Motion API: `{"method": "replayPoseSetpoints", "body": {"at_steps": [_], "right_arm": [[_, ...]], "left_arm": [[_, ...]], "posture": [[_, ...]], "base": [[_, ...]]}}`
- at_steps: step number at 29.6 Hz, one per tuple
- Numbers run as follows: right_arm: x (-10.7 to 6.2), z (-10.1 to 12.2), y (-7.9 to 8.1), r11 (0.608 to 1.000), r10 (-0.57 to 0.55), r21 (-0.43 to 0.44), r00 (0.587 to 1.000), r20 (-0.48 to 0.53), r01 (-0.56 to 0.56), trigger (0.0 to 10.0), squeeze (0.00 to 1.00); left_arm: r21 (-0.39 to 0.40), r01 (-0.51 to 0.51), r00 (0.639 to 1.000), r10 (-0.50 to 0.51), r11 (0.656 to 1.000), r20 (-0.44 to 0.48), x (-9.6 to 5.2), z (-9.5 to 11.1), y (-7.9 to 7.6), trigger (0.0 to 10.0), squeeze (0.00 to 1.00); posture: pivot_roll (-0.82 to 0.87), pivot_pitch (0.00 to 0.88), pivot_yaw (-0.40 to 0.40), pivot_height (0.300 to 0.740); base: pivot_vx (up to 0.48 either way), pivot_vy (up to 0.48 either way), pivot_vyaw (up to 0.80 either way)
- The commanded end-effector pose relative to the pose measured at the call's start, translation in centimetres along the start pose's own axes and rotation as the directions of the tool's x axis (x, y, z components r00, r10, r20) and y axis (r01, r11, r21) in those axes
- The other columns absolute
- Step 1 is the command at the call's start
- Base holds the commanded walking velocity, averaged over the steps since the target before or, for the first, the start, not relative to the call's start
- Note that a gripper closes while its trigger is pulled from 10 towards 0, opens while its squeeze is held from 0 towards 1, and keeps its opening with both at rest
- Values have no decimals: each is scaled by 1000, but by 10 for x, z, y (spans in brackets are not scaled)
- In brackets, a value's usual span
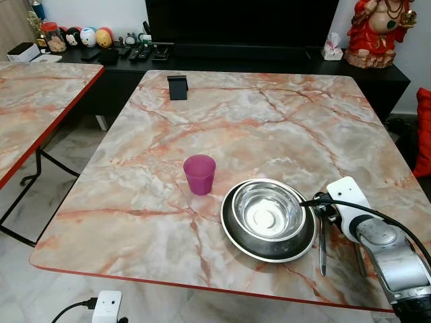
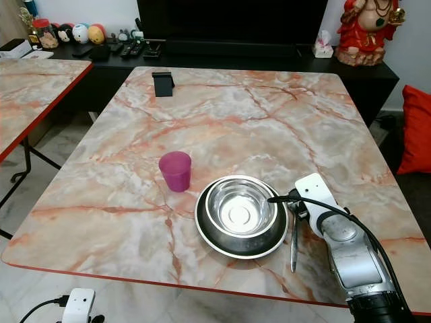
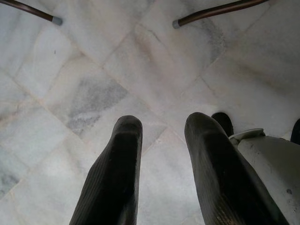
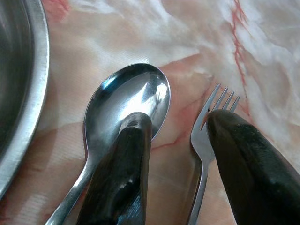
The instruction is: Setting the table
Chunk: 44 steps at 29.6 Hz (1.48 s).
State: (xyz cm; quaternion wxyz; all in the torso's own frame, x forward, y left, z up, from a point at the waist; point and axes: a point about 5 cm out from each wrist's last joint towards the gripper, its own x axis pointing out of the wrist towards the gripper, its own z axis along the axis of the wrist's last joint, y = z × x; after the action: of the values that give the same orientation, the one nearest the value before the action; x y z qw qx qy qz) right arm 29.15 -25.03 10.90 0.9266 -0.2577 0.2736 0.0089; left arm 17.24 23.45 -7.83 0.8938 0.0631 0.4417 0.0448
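No brand, label or writing could be read on anything in view. The bowl (image 1: 269,212) sat in the plate (image 1: 236,235) near the front edge of the marble table (image 1: 269,121), with the pink cup (image 1: 200,173) just beside it on the robot's left. The spoon (image 4: 124,112) lay just beside the plate's rim on the right, and the fork (image 4: 206,140) just beside the spoon, farther right. The right gripper (image 4: 176,129) hung low over both, fingers spread, one above the spoon's bowl and the other above the fork's tines, pinching nothing. The left gripper (image 3: 161,136) hung idle over the tiled floor (image 3: 93,70), fingers apart. Behind the cup, bare tabletop ran to a small black stand (image 1: 178,87) near the far edge.
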Motion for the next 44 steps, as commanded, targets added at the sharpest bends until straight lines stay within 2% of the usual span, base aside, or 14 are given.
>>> {"method": "replayPoseSetpoints", "body": {"at_steps": [1,14,35,44], "right_arm": [[0,2,-3,1000,-11,9,1000,8,11,10000,0],[1,4,0,1000,4,27,1000,26,-4,10000,0],[0,6,6,999,39,10,999,33,-39,10000,0],[-8,10,-8,998,-50,37,997,64,48,10000,0]], "left_arm": [[5,-4,1000,4,1000,-14,-1,-3,0,10000,0],[6,-4,1000,4,1000,-19,-1,-5,0,10000,0],[8,0,1000,0,1000,-15,0,-3,-2,10000,0],[9,3,1000,-3,1000,-9,0,-1,-3,10000,0]], "posture": [[2,47,25,740],[1,46,25,740],[3,46,25,740],[1,45,25,740]], "base": [[0,0,0],[0,0,0],[0,0,0],[0,0,0]]}}
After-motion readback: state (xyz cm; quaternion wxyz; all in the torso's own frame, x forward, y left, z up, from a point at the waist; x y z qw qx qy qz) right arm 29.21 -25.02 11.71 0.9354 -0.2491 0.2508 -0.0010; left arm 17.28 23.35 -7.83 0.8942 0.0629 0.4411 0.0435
